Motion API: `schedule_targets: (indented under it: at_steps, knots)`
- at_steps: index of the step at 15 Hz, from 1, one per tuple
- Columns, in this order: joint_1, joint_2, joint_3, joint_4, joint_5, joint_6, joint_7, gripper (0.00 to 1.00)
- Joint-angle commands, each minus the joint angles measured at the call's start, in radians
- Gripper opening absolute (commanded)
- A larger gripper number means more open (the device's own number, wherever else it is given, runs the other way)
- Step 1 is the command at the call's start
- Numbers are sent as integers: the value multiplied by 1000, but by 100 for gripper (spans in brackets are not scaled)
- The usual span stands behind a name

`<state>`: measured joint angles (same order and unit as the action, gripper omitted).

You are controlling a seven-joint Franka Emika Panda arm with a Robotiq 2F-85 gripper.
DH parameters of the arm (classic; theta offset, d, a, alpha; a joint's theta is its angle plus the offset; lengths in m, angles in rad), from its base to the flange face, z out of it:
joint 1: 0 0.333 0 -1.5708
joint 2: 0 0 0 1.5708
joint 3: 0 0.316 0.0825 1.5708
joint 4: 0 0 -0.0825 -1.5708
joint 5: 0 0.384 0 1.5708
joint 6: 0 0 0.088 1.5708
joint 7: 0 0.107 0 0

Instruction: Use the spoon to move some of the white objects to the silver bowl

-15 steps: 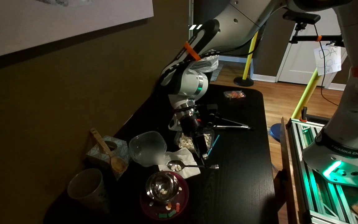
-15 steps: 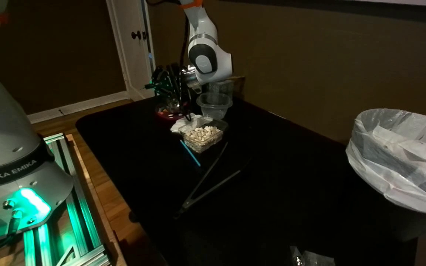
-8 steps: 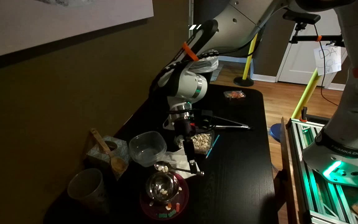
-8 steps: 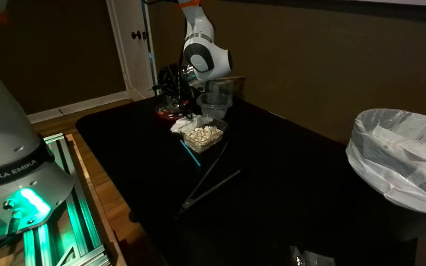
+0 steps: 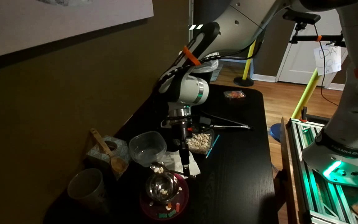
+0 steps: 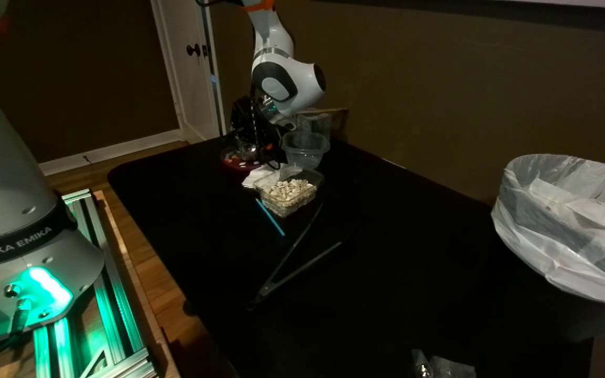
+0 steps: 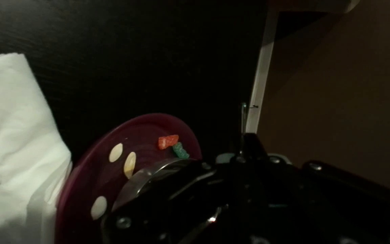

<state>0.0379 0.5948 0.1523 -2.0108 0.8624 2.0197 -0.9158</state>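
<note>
My gripper [image 5: 185,169] is shut on the handle of the metal spoon [image 5: 156,165]. The spoon's bowl holds a few white lumps [image 5: 159,170] and is at the far rim of the silver bowl [image 5: 154,192], seemingly just above it. The silver bowl has a few white pieces in it. More white objects [image 5: 200,142] lie heaped in the clear tray, which also shows in an exterior view [image 6: 288,192]. In the wrist view the spoon's handle end [image 7: 243,117] sticks out past the dark fingers [image 7: 245,149]; the spoon's bowl is hidden there.
The silver bowl stands on a dark red plate [image 5: 183,194] with loose candies and white pieces. A napkin [image 5: 174,159], clear tub [image 5: 148,147], cup [image 5: 85,183], wooden spoon [image 5: 103,143], blue straw [image 5: 213,144] and tongs [image 6: 294,268] are around. A lined bin [image 6: 560,231] stands beyond.
My gripper has moved with the spoon from over the napkin toward the silver bowl, leftward and nearer in an exterior view. The white lumps stay in the spoon. The tray is less covered by the arm.
</note>
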Motion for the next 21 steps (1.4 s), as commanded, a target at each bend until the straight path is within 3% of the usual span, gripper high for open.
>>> schedule_targets:
  at_steps: [1,6,12,15,17,21]
  knots:
    - [21,-48,-3,-63,-54,98,-43,1]
    - [16,-88,20,-118,-124,207,-115,1]
    - [6,-134,47,-163,-163,205,-185,1]
    - [-15,-158,47,-164,-118,190,-160,1]
    - [-37,-175,35,-154,-124,129,-147,1]
    - [-124,-180,21,-100,-189,-220,-165,1]
